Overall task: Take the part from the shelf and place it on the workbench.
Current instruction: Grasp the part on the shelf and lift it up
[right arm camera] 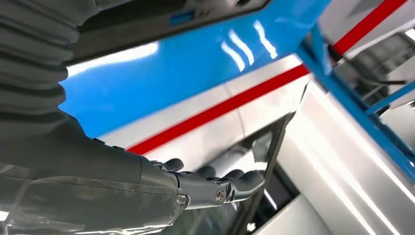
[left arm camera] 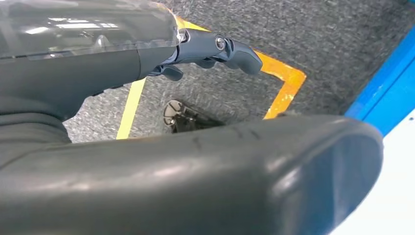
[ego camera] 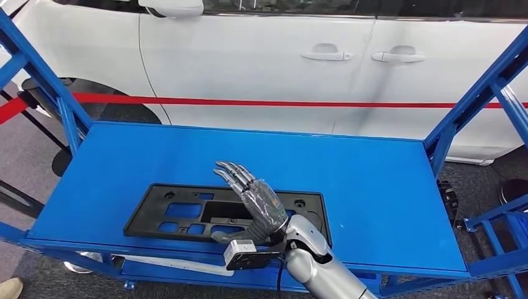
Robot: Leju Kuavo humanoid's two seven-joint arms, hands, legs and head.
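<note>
The black part (ego camera: 187, 215), a flat plastic plate with several rectangular openings, lies on the blue surface (ego camera: 373, 187), near its front edge and a little to the left of the middle. The right robot hand (ego camera: 252, 199) is over the right half of the part, with the palm turned forward and down and the fingers (ego camera: 233, 174) stretched forward and upward, a little apart; it grips nothing, and I cannot tell if it touches the plate. Its thumb (ego camera: 227, 235) points to the left, along the front rim of the part. The silver right arm (ego camera: 324, 271) comes up from the lower edge and bends at the wrist. In the left wrist view, the left robot hand (left arm camera: 215, 49) hangs above a grey carpet floor (left arm camera: 342, 34) with yellow lines (left arm camera: 284, 83); its fingers are loosely curved and hold nothing. Behind the surface stands a white car (ego camera: 261, 68) with a red barrier belt stretched in front of it.
</note>
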